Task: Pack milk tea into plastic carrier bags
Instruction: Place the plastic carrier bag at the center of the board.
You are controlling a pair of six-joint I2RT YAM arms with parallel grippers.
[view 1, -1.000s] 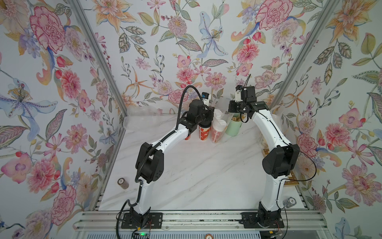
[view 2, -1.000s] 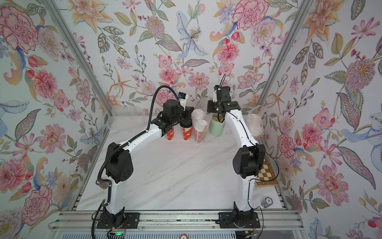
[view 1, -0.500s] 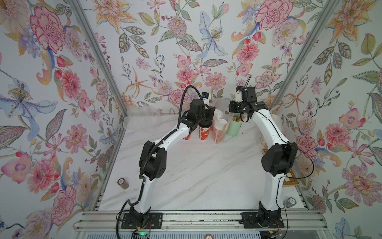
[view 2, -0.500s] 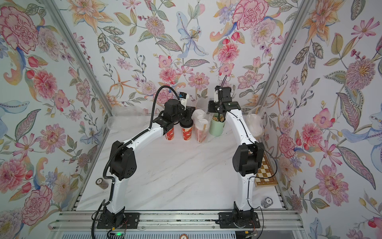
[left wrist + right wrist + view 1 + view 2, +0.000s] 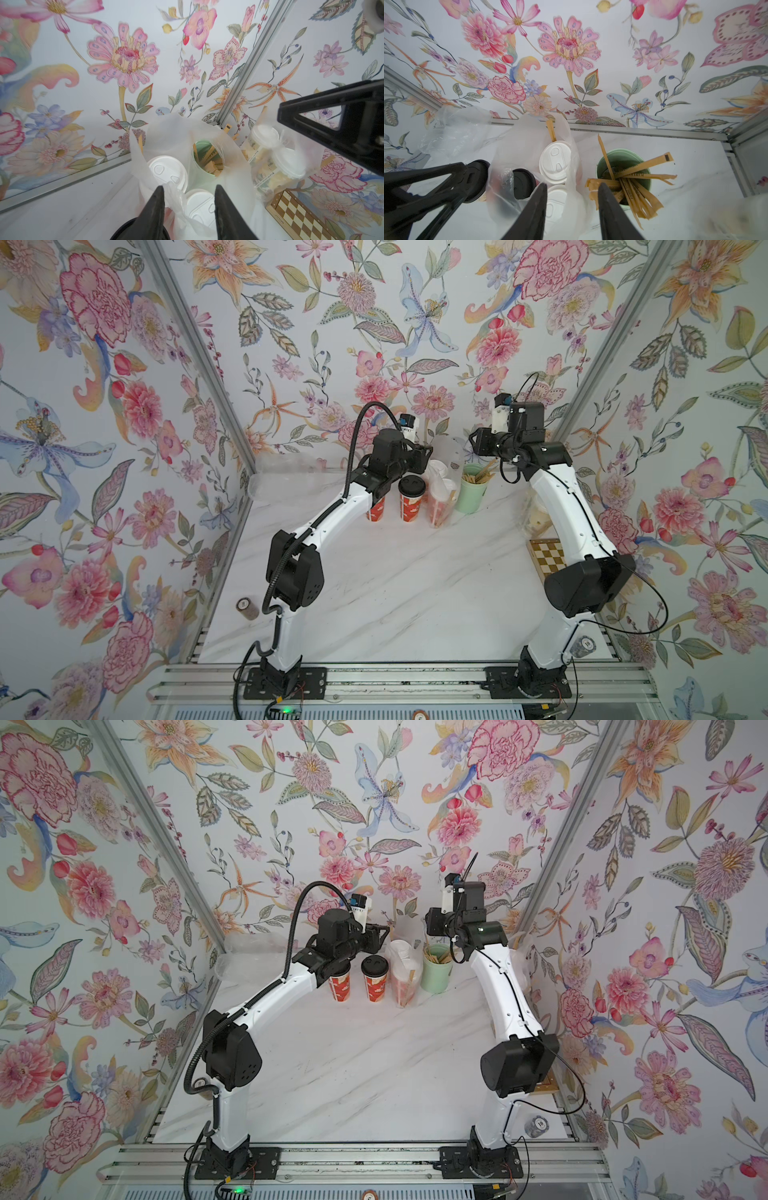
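Six lidded cups (image 5: 411, 497), two filled bags (image 5: 525, 137)

Laboratory robot cell. Floral-print wall panels (image 5: 374, 323) on aluminium posts (image 5: 203, 360) enclose a marble-pattern tabletop (image 5: 415, 593). An aluminium rail (image 5: 395, 680) along the lower edge of both top views carries bolted black mounting plates (image 5: 284, 684) with exposed cabling.

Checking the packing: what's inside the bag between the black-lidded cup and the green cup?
The bag holds two white-lidded cups and two wrapped straws. Crinkled plastic veils the cup bodies, and the bag's bottom is hidden.
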